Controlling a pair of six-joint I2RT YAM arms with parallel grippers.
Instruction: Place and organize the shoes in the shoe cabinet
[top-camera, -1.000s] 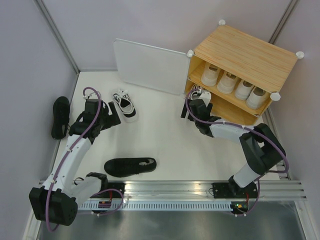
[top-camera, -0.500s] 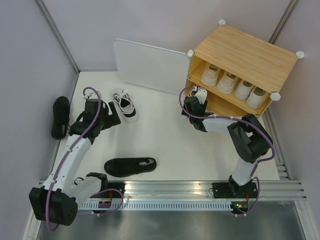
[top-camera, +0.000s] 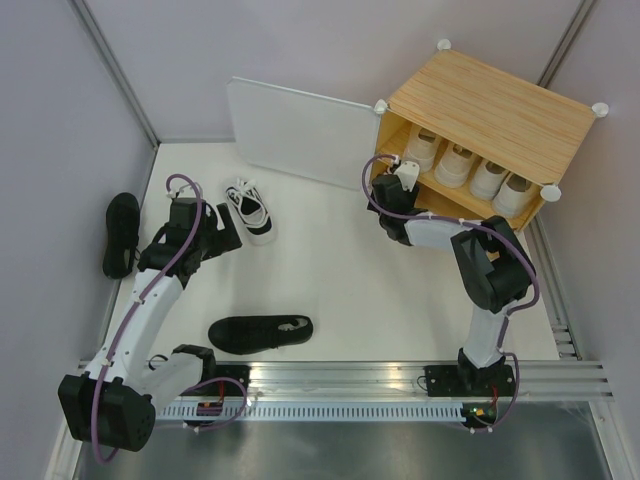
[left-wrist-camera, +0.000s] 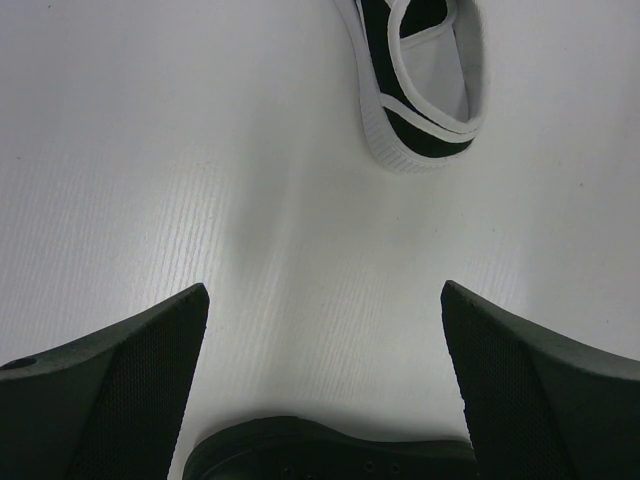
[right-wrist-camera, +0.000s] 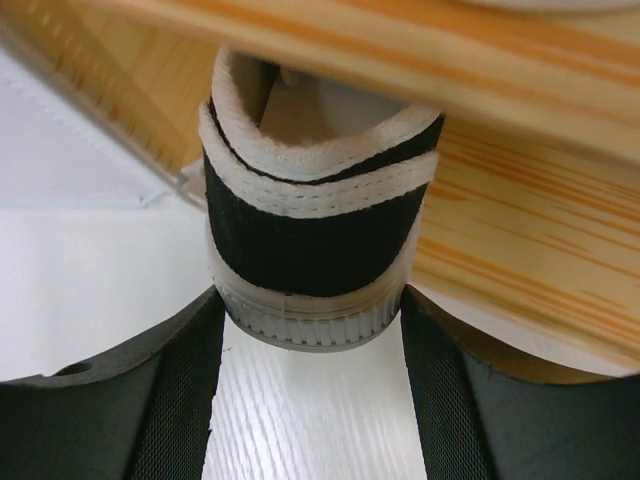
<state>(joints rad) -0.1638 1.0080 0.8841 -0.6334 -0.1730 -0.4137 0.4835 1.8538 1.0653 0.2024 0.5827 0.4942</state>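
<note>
The shoe cabinet (top-camera: 490, 100) stands at the back right with its white door (top-camera: 300, 135) swung open. Several cream shoes (top-camera: 465, 165) sit on its upper shelf. My right gripper (top-camera: 397, 190) (right-wrist-camera: 311, 295) is shut on the heel of a white shoe with black trim (top-camera: 405, 170) (right-wrist-camera: 315, 250), whose front is under the wooden shelf (right-wrist-camera: 420, 45), in the lower compartment's left end. My left gripper (top-camera: 230, 228) (left-wrist-camera: 325, 290) is open and empty, just left of another white shoe with black trim (top-camera: 250, 210) (left-wrist-camera: 425, 90). A black shoe's edge (left-wrist-camera: 330, 450) shows below it.
One black shoe (top-camera: 122, 233) lies by the left wall. Another black shoe (top-camera: 260, 332) lies near the front rail (top-camera: 400, 375). Grey walls close in the table on the left, back and right.
My right gripper has moved toward the cabinet, carrying the white and black shoe further into the lower compartment. The left arm has not moved.
</note>
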